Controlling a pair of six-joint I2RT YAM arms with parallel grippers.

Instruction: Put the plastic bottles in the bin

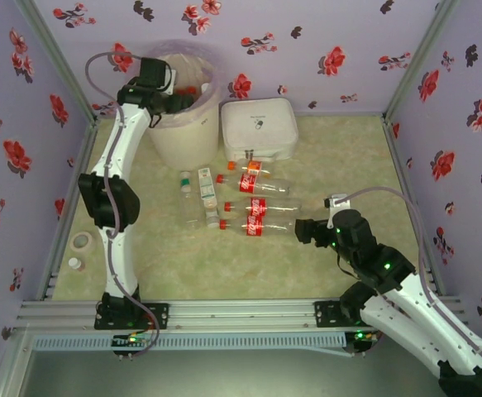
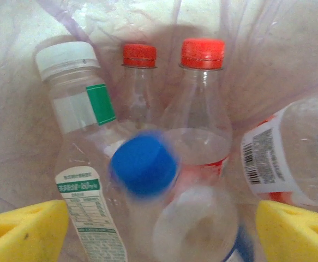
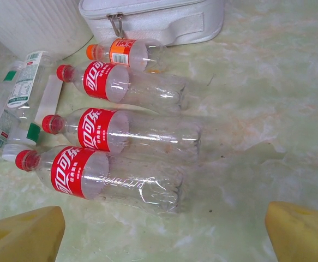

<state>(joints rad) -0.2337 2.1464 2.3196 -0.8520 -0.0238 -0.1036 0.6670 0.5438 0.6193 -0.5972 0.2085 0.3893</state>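
Red-labelled plastic bottles (image 3: 104,180) lie on the desk (image 3: 257,136) mid-frame, beyond my right gripper (image 3: 161,234), long axes crosswise, caps left; its jaws stand apart, empty. My left gripper (image 2: 159,229), apart too, hangs over the bin (image 1: 174,141).

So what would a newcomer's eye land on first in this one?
Probably the left gripper poised over the bin at the back left, jaws open, with a blurred blue-capped bottle below it among other bottles inside. Next, the red-labelled bottles lying on their sides mid-table in front of the white zip case, with the open right gripper close to their bases.
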